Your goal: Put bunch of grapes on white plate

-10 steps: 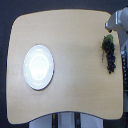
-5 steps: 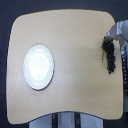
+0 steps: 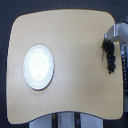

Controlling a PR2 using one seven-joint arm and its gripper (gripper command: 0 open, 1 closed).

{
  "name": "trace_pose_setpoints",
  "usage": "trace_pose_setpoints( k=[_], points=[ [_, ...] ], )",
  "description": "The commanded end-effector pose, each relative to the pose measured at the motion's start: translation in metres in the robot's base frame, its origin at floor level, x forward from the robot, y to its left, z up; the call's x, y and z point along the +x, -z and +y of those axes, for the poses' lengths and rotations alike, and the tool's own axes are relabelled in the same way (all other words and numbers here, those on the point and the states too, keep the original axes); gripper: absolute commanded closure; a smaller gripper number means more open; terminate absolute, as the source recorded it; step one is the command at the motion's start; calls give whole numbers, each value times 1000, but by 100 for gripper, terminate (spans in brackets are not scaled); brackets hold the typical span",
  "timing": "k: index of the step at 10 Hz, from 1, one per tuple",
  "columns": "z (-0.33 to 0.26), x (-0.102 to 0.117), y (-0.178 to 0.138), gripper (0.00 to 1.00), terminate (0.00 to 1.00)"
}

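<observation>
Seen from above in the exterior view, a PR2 robot's arm is reaching in from the view's right edge over a light wooden table (image 3: 70,55) with rounded corners. Its grey hand (image 3: 107,41) is sitting at the top of the bunch of grapes (image 3: 109,57), at the stem end, though the blur is making it impossible to tell whether the fingers are closed on the fruit or merely resting against it. The dark cluster is trailing down from the hand toward the bottom of the picture, lying near the table's right edge. The white plate (image 3: 38,66) is sitting on the table's left side, glossy and bare, well apart from the grapes, with the whole width of tabletop stretching between them.
</observation>
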Motion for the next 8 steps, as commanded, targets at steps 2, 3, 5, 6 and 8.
trace_pose_setpoints(
  k=[2, 3, 5, 6, 8],
  points=[
    [24, 0, 30, 0, 0],
    [29, 0, 31, 0, 0],
    [40, 0, 33, 0, 0],
    [43, -4, 36, 0, 0],
    [44, -5, 44, 0, 0]
  ],
)
